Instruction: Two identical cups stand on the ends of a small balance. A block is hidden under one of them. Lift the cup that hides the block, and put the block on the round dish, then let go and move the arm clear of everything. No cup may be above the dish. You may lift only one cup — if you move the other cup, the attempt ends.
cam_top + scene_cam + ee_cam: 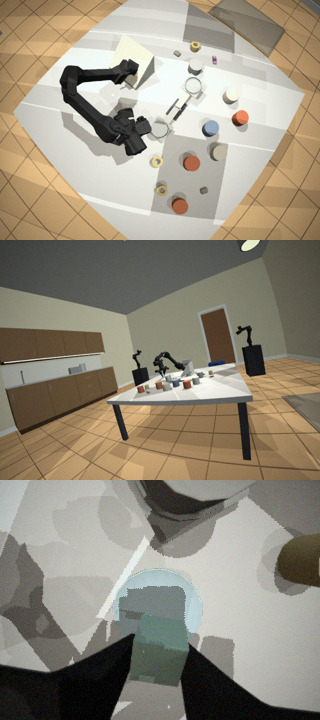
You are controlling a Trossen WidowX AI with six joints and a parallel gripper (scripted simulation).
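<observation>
My gripper (158,644) (139,140) (162,373) is shut on a pale green block (159,655). In the wrist view the block hangs over the near part of the round light-blue dish (195,607), with a gap below it. In the overhead view the arm hides the dish. The small balance (178,105) lies to the right of the gripper. A grey cup (159,128) (200,487) stands on its near end. The far end carries only an empty ring (192,85). The other grey cup (195,66) stands on the table just beyond it.
Orange (191,163), blue (210,127), cream (230,95) and grey (218,152) cylinders stand right of the balance. Yellow rings (157,161) (300,560) and small pebbles (203,190) lie about. A cream wedge (131,60) stands by the arm's base.
</observation>
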